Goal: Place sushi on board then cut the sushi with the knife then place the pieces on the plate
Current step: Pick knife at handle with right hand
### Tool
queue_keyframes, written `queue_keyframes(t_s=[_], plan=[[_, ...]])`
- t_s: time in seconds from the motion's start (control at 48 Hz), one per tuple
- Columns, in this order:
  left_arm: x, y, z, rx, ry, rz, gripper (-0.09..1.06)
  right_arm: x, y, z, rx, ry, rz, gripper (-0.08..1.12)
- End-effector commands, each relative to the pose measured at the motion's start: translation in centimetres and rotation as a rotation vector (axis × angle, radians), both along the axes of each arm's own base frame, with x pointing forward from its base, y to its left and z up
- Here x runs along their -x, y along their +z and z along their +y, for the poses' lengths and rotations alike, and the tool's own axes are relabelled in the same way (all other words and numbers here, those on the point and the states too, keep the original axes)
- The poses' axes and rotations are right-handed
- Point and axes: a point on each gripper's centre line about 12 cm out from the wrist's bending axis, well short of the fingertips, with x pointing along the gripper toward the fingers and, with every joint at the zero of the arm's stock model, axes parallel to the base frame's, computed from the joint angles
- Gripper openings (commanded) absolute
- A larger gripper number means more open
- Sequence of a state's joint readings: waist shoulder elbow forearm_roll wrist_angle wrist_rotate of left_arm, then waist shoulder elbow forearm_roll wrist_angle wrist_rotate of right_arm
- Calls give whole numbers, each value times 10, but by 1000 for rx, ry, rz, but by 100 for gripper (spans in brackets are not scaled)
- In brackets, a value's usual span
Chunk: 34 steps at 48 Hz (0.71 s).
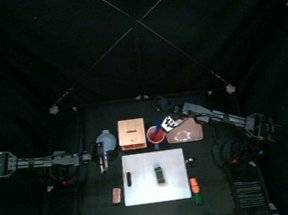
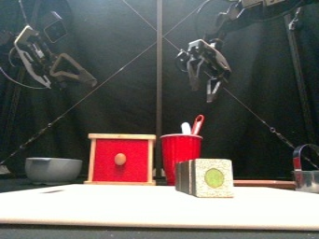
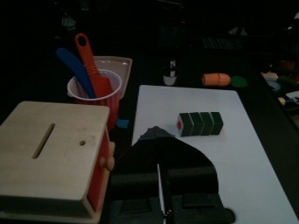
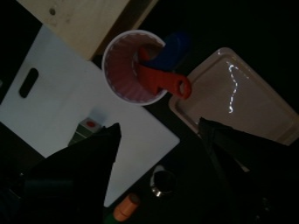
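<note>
A dark green sushi roll (image 1: pixel 160 175) of several joined blocks lies on the white cutting board (image 1: pixel 140 169); the front view shows it standing whole (image 2: pixel 206 177). Behind the board, the red cup (image 1: pixel 156 133) holds a red knife (image 4: pixel 163 79) and a blue knife (image 4: pixel 176 48). To the cup's right is the pink plate (image 1: pixel 188 130). My right gripper (image 1: pixel 169 119) hangs open above the cup (image 4: pixel 142 66), well clear of it. My left gripper (image 1: pixel 102 158) hovers shut left of the board, holding nothing, with the sushi (image 3: pixel 201 124) ahead of its tips (image 3: pixel 158 133).
The wooden box with a red drawer front (image 1: pixel 130 125) stands left of the cup, and the blue-grey bowl (image 1: pixel 107 138) is further left. A small toy (image 1: pixel 116 194) lies left of the board and an orange and green one (image 1: pixel 194 185) to its right.
</note>
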State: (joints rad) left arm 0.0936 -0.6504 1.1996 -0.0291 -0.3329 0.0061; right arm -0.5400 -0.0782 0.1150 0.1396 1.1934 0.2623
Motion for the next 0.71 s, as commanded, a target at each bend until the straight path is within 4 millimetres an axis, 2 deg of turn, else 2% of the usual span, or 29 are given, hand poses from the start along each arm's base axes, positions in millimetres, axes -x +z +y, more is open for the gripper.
queue_keyframes(t_s=[0.021,0.312,0.5,0.708], plan=[[-2,5,2,1,7,-16,-2,0,9,-14,-4,33,-20,99],[-2,4,4,4,17,-14,-2,-23,-21,-34,-70,176,80,99],[0,1,4,5,19,-5,-2,-34,-32,-36,-104,207,127,99],[2,-3,6,6,28,4,-2,-37,-42,-35,-135,219,164,99]])
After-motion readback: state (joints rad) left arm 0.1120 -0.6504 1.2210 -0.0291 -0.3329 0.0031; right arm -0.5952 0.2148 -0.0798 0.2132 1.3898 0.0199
